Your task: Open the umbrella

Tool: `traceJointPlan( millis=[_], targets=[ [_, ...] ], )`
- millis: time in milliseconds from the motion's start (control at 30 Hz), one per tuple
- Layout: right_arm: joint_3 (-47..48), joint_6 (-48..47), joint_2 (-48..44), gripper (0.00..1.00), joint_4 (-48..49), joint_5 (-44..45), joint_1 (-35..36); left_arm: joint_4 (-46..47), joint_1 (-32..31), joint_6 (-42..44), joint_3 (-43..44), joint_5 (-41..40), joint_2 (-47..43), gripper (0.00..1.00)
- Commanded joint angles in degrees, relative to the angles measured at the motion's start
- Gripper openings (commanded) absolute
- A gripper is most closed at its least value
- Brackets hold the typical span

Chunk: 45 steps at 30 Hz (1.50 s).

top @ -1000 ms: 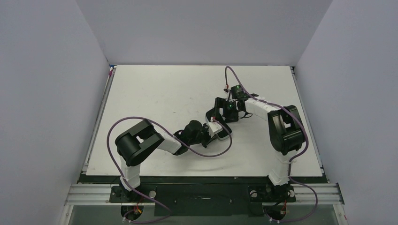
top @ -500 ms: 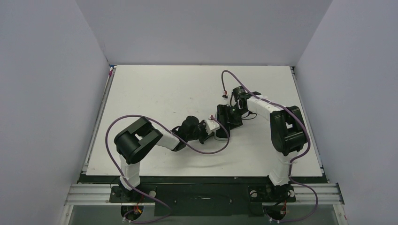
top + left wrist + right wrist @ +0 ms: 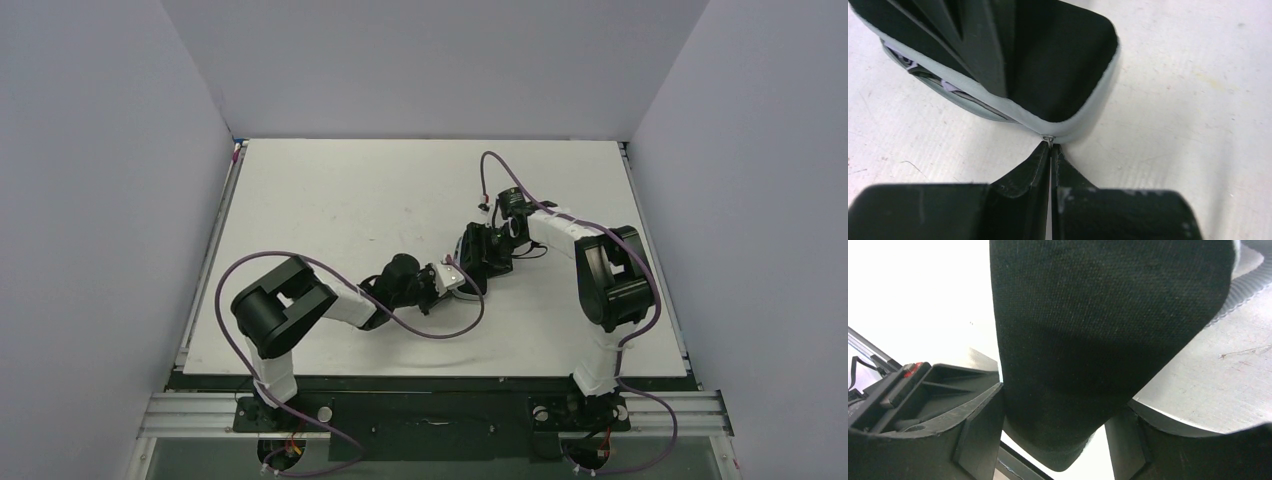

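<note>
Left fingers (image 3: 1020,175) pressed together, pinching the zipper pull of the umbrella (image 3: 1048,65) case; right fingers (image 3: 980,432), at two o'clock, clamping its black body.

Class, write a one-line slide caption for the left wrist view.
Closed left gripper pinches the umbrella case at the metal zipper pull on its pale rim.
</note>
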Motion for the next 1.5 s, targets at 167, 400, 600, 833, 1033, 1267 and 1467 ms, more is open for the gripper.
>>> traceJointPlan(
  millis=[167, 400, 600, 833, 1033, 1267, 1467],
  targets=[
    [-2.17, 5.54, 1.38, 0.46, 6.89, 10.37, 0.22, -5.56, -6.09, -3.65, -2.40, 2.42, -2.06, 0.00],
    [-5.63, 17.05, -0.39, 0.43, 13.41, 9.05, 1.12, -4.04, -7.89, -12.59, 3.43, -4.73, 3.27, 0.00],
    [-8.76, 26.26, -1.27, 0.30, 18.38, 9.74, 2.22, -2.85, -8.55, -15.12, 7.39, -9.95, 6.00, 0.00],
    [-9.77, 32.26, -1.08, 0.39, 22.06, 10.43, 2.88, -2.66, -8.13, -20.25, 7.87, -15.68, 6.91, 0.00],
    [-6.88, 9.99, -4.76, 0.80, 11.59, 13.55, 0.26, -1.46, -4.26, -17.11, 2.35, -12.91, 3.35, 0.00],
    [-0.67, -15.01, -8.71, 0.89, -13.20, 8.59, -4.15, -1.32, 0.52, -10.46, 0.84, -8.80, 1.95, 0.00],
    [7.58, -49.10, -9.52, 0.88, -34.86, 3.83, -6.75, -2.18, 1.72, -6.25, 1.18, -4.08, 2.04, 0.00]
  ],
)
